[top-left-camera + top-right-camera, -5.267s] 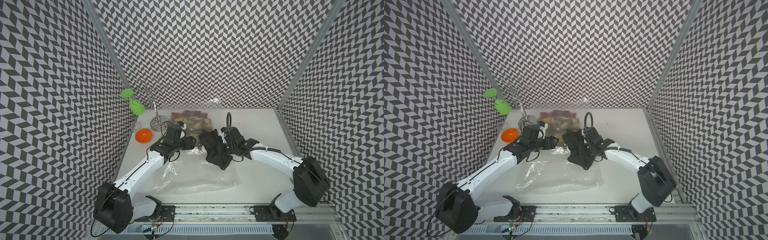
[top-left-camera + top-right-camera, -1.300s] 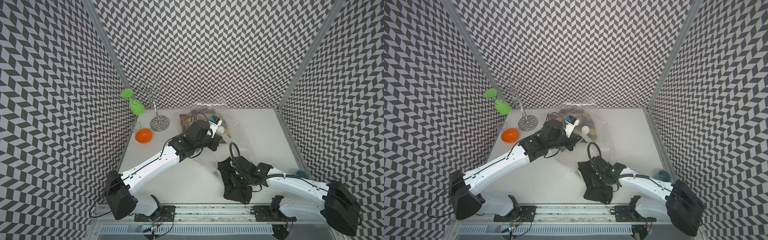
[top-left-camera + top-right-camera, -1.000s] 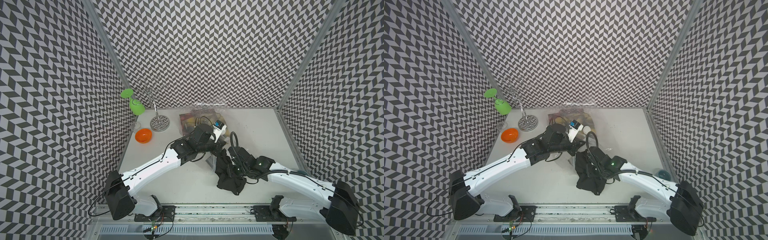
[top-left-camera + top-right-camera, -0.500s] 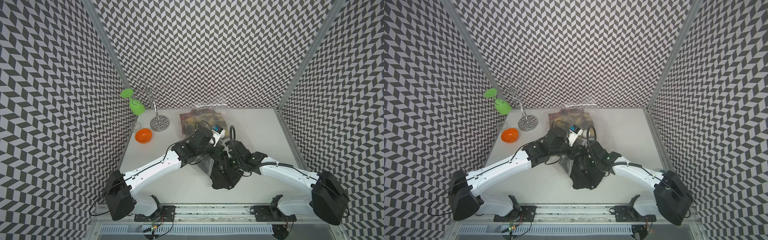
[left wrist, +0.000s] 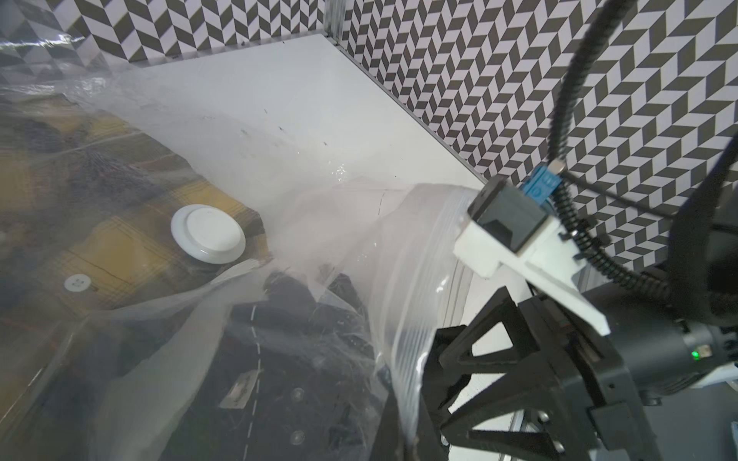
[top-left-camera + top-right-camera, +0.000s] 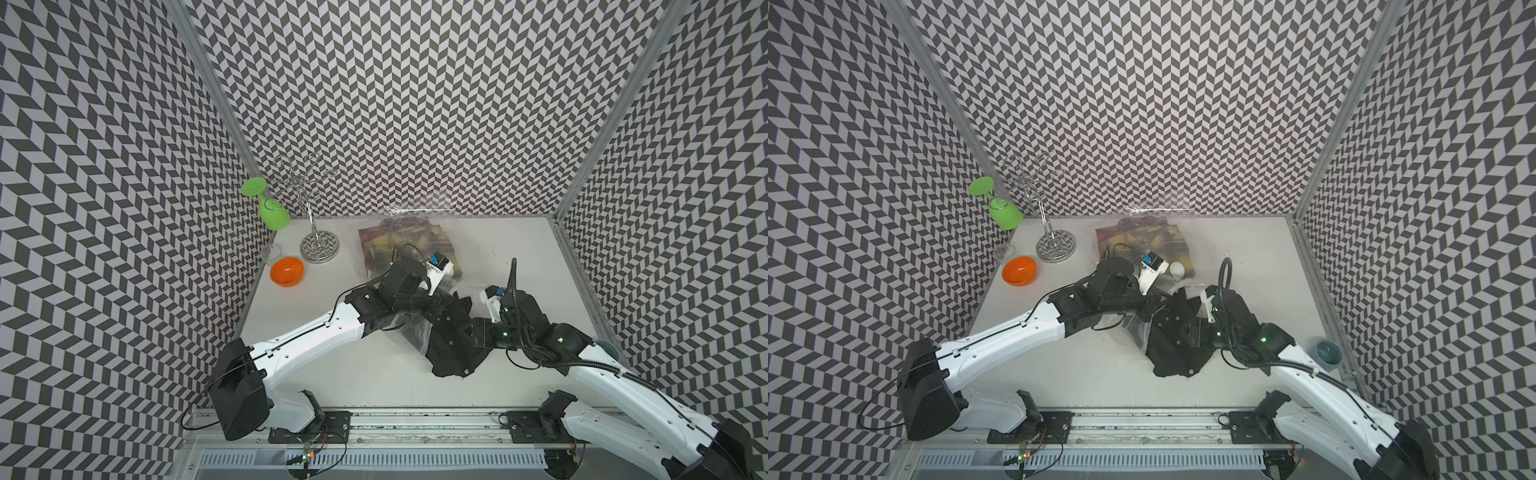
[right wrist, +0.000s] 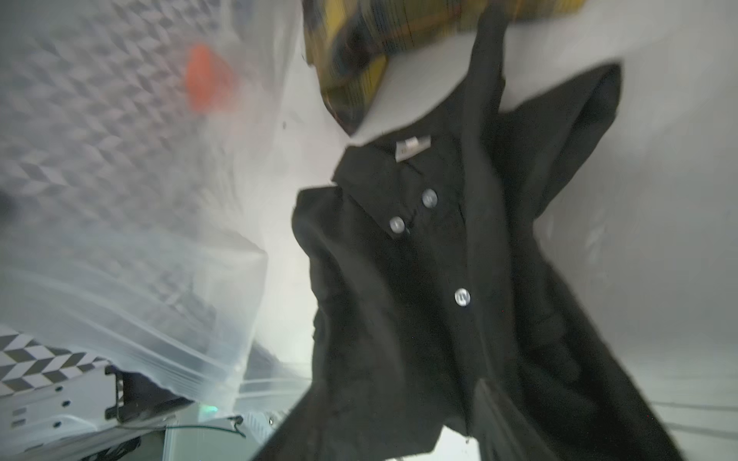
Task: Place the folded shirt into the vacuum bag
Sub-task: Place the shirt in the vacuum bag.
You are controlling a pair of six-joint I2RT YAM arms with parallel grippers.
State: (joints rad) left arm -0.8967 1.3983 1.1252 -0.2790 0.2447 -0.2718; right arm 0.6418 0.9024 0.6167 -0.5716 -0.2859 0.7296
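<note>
Black-white chevron walls (image 6: 415, 104), white tabletop (image 6: 374, 374)

Black shirt (image 5: 287, 359) partly inside the vacuum bag (image 5: 419, 259), near white valve cap (image 5: 207, 233)

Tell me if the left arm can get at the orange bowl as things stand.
Likely not yet. Nothing stands between the left pincer and the orange bowl, but the pincer seems shut on the edge of the vacuum bag and must let go first.

Tips of left claw (image 6: 440, 309) hidden by black shirt (image 6: 453, 353) and vacuum bag (image 5: 415, 255), right wrist view motion-blurred
</note>
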